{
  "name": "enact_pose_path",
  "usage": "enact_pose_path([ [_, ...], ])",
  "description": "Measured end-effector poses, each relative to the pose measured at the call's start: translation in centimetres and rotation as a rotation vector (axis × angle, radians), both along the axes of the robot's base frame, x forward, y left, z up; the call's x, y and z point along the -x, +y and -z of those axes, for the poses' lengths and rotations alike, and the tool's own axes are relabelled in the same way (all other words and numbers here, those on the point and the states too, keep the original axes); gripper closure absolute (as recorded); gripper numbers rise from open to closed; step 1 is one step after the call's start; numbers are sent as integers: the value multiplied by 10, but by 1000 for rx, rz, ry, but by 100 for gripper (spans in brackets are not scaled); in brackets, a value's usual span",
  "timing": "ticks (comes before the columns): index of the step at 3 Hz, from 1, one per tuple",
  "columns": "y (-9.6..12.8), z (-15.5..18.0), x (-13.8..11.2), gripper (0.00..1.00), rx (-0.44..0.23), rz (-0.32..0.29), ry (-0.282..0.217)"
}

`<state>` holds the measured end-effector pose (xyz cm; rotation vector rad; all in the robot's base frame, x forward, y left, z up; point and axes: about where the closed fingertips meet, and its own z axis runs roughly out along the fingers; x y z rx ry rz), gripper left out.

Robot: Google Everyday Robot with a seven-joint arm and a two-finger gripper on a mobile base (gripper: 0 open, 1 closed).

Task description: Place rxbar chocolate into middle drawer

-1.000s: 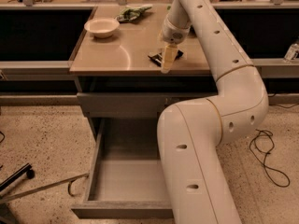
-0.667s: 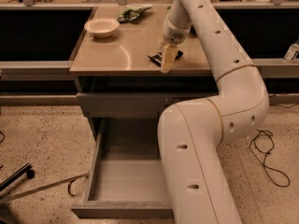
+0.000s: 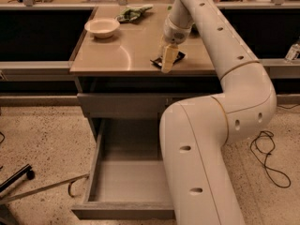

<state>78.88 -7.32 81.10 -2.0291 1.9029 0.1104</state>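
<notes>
The pick-up is the step in hand: the hand (image 3: 168, 62) sits on the rxbar chocolate (image 3: 178, 56), which lies flat near the front edge of the surface (image 3: 117, 53). I cannot tell whether it grips the bar. Next it likely needs a firm hold, a lift, then a descent into the open middle drawer (image 3: 93, 172).

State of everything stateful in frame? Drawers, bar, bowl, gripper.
rxbar chocolate, flat on the countertop, beneath the gripper.
gripper, pointing down at the rxbar chocolate.
middle drawer, pulled open.
upper drawer, closed.
bowl, upright on the countertop.
green packet, lying at the countertop's back.
</notes>
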Motion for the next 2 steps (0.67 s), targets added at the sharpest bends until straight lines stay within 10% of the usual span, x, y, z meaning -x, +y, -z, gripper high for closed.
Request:
enact_pose_path([
  [2, 1, 0, 2, 100, -1, 2, 9],
])
